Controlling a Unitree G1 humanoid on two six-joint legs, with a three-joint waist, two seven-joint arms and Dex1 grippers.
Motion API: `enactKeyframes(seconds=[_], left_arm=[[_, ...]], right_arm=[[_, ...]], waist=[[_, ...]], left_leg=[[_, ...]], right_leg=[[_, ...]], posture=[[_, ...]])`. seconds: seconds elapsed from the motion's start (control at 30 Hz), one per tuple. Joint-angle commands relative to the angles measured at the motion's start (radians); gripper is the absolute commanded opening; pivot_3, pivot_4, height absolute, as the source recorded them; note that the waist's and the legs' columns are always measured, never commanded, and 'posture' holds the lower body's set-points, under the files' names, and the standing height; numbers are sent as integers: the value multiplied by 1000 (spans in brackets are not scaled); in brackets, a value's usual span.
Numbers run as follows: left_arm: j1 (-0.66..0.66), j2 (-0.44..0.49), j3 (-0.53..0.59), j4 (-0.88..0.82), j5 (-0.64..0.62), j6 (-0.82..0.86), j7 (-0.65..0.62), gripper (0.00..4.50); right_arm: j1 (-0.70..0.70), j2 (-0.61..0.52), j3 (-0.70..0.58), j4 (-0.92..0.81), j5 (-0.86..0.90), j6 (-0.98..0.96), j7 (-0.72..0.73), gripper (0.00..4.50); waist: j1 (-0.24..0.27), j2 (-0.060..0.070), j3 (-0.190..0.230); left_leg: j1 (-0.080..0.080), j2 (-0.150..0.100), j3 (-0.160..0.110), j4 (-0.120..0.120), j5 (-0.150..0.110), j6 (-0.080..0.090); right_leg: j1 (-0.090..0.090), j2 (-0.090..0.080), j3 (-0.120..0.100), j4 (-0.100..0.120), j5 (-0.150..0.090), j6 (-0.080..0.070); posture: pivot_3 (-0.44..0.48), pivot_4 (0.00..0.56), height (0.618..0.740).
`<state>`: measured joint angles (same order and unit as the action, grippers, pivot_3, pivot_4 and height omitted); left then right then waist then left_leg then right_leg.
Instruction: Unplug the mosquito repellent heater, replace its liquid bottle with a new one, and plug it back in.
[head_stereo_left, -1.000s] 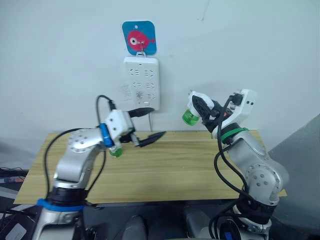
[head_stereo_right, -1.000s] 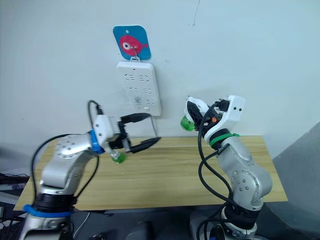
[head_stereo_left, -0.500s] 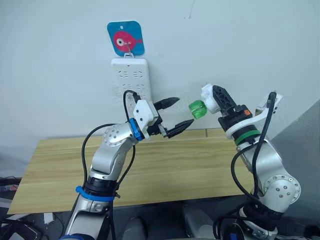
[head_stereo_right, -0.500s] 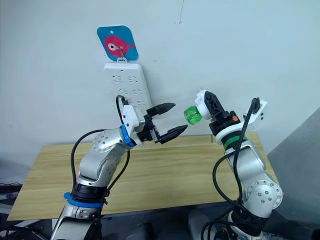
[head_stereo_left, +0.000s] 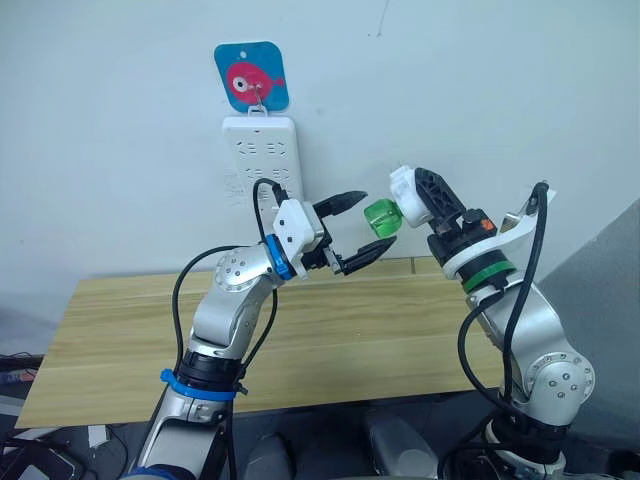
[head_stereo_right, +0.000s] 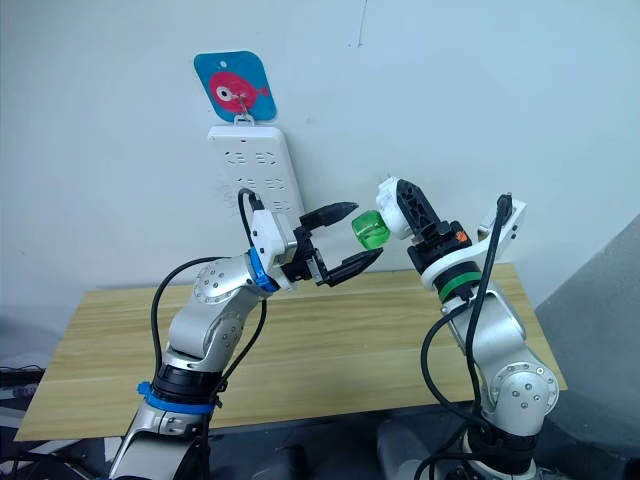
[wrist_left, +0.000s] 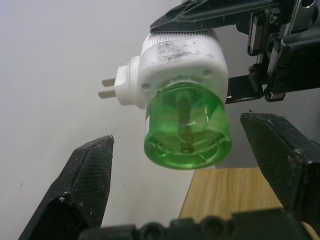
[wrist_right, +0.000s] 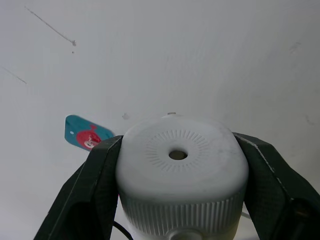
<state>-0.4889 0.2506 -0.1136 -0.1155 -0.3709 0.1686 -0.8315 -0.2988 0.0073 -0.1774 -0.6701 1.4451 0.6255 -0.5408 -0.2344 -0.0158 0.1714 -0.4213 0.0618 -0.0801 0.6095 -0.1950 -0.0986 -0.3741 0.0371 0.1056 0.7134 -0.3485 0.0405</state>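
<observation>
While my right gripper (head_stereo_left: 412, 192) clamps the heater (wrist_right: 182, 172) between its black fingers, I hold it raised in front of the wall (head_stereo_left: 520, 90), above the far edge of the table (head_stereo_left: 120, 340). Its white plastic body is rounded, with a ribbed band and a dished top ringed by fine radial slots about a centre hole, seen from the right wrist; two bare metal plug pins jut from its side, seen from the left wrist. No lettering is legible on it.

Screwed into its underside, the bottle (wrist_left: 187, 127) is squat, translucent green, a wick running up its middle. My left gripper (head_stereo_right: 345, 236) is spread wide, its textured black fingers (wrist_left: 87, 172) on either side of the bottle without touching it.

On the wall hang a white power strip (head_stereo_left: 262, 160) and, above it, a blue card (head_stereo_left: 250, 75) bearing a pink fish.
</observation>
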Motion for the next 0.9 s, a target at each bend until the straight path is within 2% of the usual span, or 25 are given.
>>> enactKeyframes(seconds=[0.03, 0.3, 0.4, 0.53, 0.6, 0.9], left_arm=[[-20, -13, 0, -21, -4, -23, 10, 4500], [-33, -27, 0, -24, -17, -24, 6, 4500], [-32, -24, -8, -24, -18, -25, -8, 3906], [-31, -27, -19, -18, -4, -37, -14, 2712], [-34, -28, -18, -13, 0, -38, -9, 2258], [-38, -25, -14, -12, -6, -38, -9, 2258]], right_arm=[[-3, -15, 19, -24, 33, -46, -4, 2940], [-1, -43, 44, -16, 64, -107, -18, 2940], [1, -53, 56, -18, 76, -119, -20, 2940], [2, -62, 72, -22, 87, -133, -22, 2940], [2, -66, 79, -25, 93, -141, -23, 2940], [5, -81, 99, -33, 126, -164, -4, 2940]], waist=[[0, 0, 0], [0, 0, 0], [0, 0, 0], [0, 0, 0], [1, 0, 0], [2, 0, 0]], left_leg=[[0, 0, 0, 0, 0, 0], [0, 0, 0, 0, 0, 0], [0, 0, 0, 0, 0, 0], [0, 0, 0, 0, 0, 0], [0, 0, 0, 0, 0, 0], [0, 0, 0, 0, 0, 0]], right_leg=[[0, 0, 0, 0, 0, 0], [0, 0, 0, 0, 0, 0], [0, 0, 0, 0, 0, 0], [0, 0, 0, -1, 0, 0], [0, 0, 0, 0, 0, 0], [0, 0, 0, -1, 0, 0]], posture=[[-282, 164, 740], [-285, 163, 740], [-285, 163, 740], [-285, 163, 740], [-285, 163, 740], [-280, 156, 740]])
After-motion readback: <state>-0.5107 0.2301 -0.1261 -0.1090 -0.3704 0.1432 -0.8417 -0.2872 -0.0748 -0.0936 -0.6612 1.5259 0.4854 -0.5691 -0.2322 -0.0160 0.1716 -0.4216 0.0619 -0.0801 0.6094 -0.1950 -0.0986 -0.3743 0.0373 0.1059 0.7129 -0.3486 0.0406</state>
